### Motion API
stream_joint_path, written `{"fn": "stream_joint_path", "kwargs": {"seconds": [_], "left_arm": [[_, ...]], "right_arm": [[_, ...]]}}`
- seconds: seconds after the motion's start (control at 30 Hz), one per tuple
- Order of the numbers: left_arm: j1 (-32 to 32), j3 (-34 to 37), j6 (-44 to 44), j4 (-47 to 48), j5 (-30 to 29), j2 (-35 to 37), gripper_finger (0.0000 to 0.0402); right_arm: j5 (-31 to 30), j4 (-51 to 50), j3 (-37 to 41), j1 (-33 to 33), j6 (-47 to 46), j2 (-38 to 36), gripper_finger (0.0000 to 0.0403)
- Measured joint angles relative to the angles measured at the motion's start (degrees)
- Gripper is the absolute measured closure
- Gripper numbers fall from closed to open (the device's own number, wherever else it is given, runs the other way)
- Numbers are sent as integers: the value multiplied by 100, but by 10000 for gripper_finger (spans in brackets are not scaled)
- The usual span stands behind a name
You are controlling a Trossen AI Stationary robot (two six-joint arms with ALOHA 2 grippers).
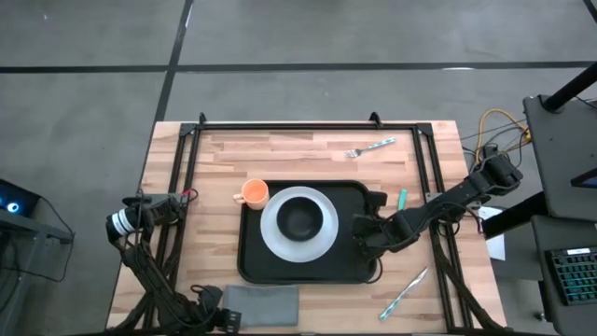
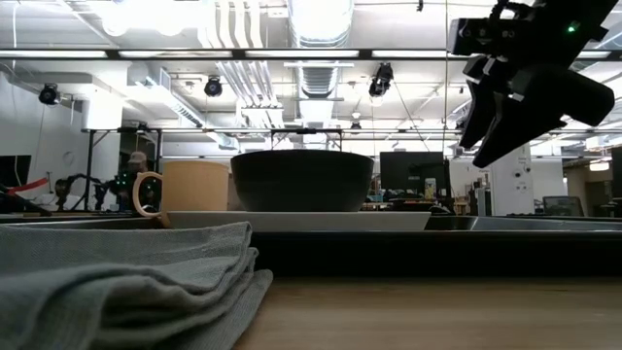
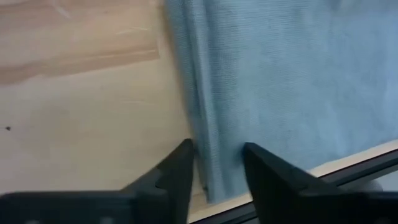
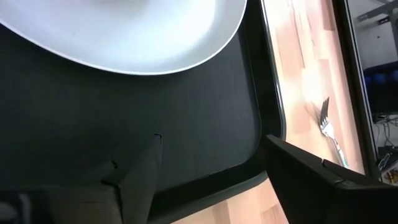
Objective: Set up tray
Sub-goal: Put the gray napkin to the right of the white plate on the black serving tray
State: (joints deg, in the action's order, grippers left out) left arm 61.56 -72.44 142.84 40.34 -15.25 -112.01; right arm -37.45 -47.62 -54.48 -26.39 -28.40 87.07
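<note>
The big black tray (image 1: 312, 266) sits in the middle of the wooden table (image 1: 308, 154). A white plate (image 1: 275, 229) with a dark bowl (image 1: 298, 221) rests on it. The right gripper (image 4: 211, 163) hangs partly open over the tray's right end, holding nothing. The left gripper (image 3: 216, 168) has its fingers on either side of the grey cloth's (image 3: 292, 81) edge, not fully closed.

Even overhead light, soft shadows. Ceiling fixtures (image 2: 321, 19) blown out in low view, foreground cloth (image 2: 126, 282) out of focus. Wrist views blurry close up; mild glare on plate (image 4: 130, 34).
</note>
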Motion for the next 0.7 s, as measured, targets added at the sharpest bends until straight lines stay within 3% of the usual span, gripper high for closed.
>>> {"fn": "stream_joint_path", "kwargs": {"seconds": [0.17,0.43,0.7], "left_arm": [[-43,15,-150,-97,-124,-13,389],[-95,-235,-350,77,-436,-49,400],[-137,-1366,-572,1906,-545,46,401]], "right_arm": [[-2,1,-91,0,16,0,143],[-4,0,-177,0,98,-2,146],[-2,-9,-177,0,100,-4,154]]}}
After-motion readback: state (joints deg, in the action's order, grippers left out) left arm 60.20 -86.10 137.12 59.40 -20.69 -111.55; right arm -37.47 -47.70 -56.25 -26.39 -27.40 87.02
